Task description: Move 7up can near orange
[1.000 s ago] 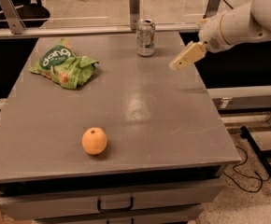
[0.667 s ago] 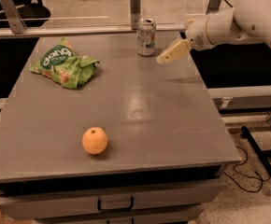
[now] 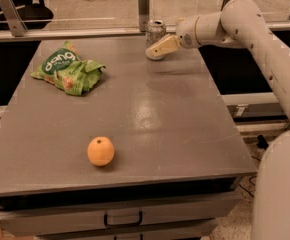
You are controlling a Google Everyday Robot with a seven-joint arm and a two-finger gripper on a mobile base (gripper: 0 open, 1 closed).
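Observation:
The 7up can (image 3: 155, 30) stands upright at the far edge of the grey table (image 3: 175, 129), just right of the middle. It is silver with a pull-tab top. My gripper (image 3: 157, 49) reaches in from the right and sits at the can's lower front, covering part of it. The orange (image 3: 101, 151) lies near the front edge of the table, left of centre, far from the can and the gripper.
A green snack bag (image 3: 67, 71) lies at the back left of the table. A rail with upright metal posts (image 3: 143, 1) runs behind the far edge. My white arm (image 3: 265, 39) spans the right side. A drawer handle (image 3: 122, 219) is below the front edge.
My gripper has moved left across the back of the table, from well right of the can to right at it. The can, orange and bag have not moved.

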